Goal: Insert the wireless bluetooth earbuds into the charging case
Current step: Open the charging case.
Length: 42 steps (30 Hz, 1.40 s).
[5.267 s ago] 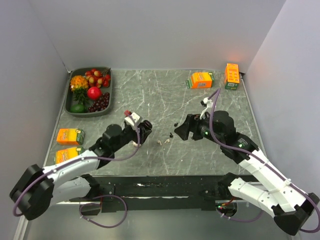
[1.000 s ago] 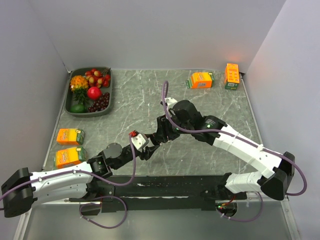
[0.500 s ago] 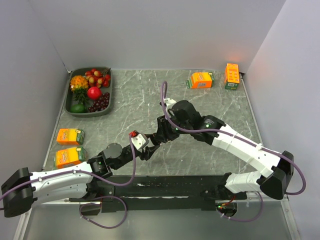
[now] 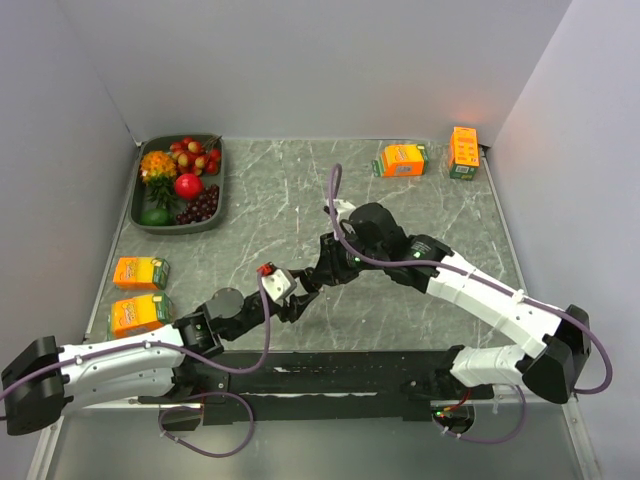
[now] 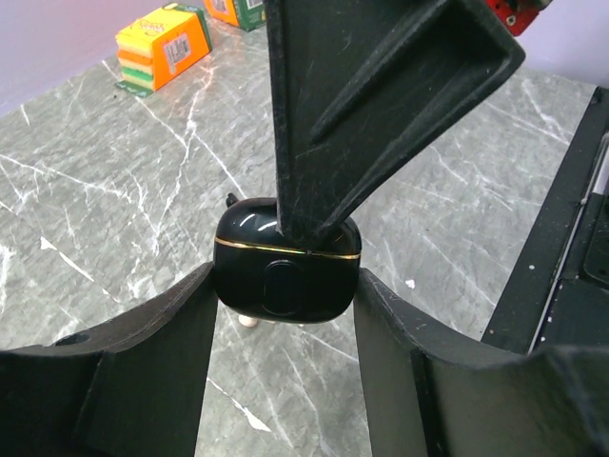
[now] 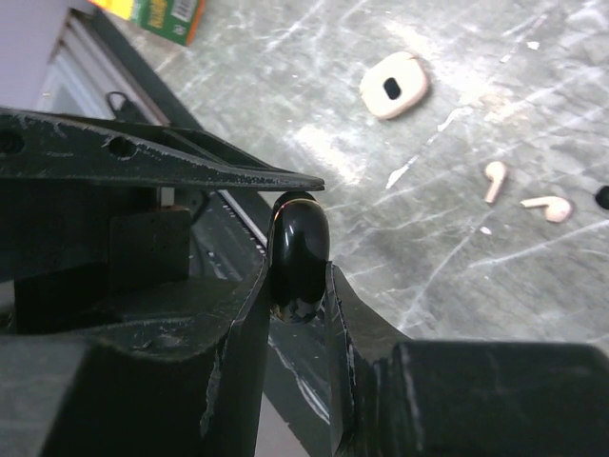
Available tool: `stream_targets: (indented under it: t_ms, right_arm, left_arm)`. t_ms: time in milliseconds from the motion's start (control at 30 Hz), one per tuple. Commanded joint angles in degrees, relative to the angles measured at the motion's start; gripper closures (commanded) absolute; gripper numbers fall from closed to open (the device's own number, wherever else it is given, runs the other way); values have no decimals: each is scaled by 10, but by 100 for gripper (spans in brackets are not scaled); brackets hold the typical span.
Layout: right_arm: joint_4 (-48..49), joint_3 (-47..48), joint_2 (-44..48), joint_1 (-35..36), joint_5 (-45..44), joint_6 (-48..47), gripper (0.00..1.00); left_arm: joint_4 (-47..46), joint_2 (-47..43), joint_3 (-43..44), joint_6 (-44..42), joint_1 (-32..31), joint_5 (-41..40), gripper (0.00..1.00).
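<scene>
The black charging case (image 5: 249,276) hangs well above the table, and both grippers hold it. My left gripper (image 5: 284,297) is shut on its sides; its button faces the left wrist camera. From above, my right gripper (image 6: 298,274) is shut on the upper part of the same case (image 6: 301,238), its fingers pressing both faces. Seen from above, the left gripper (image 4: 288,304) and the right gripper (image 4: 309,282) meet near the front middle of the table. Two white earbuds (image 6: 494,181) (image 6: 549,206) lie on the marble. A black earbud (image 6: 602,197) shows at the frame edge.
A white charging case (image 6: 394,86) lies shut on the table beyond the earbuds. A fruit tray (image 4: 222,185) sits at the back left. Orange cartons stand at the back right (image 4: 403,160) (image 4: 463,152) and at the left edge (image 4: 140,272) (image 4: 137,312). A black rail (image 4: 330,365) runs along the near edge.
My right gripper's jaws have narrowed onto the black case in the last second. Both arms have hardly shifted. Five seconds ago the arms were apart, with earbuds lying between them.
</scene>
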<state>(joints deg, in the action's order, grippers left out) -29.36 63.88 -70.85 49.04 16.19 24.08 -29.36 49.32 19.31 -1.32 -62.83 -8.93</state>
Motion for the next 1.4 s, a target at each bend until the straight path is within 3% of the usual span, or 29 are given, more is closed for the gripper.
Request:
stream_targets:
  t_ms: [0,400,667,1067,1200,1367]
  right_arm:
    - [62,-17,34,-17,89,20,78]
    - [171,-81,73,-84,229,85,79]
    - [225,-115,87,-122,285,129,66]
    - [197,-109,92,-141,252,114,48]
    - [138,-64,99,-127,200,70,38]
    - [71,-13,84,-96,138,21,36]
  left_arm:
    - [-57,-21,0,7,-4,-7,99]
    - [-73,-29,8,6,-4,-7,99]
    - [-72,-38,13,5,-4,-5,99]
    - [-57,-52,16,7,-5,-5,99]
    - [-47,-45,20,4,-6,-4,99]
    - [-44,-26,27,-3,-11,-7,99]
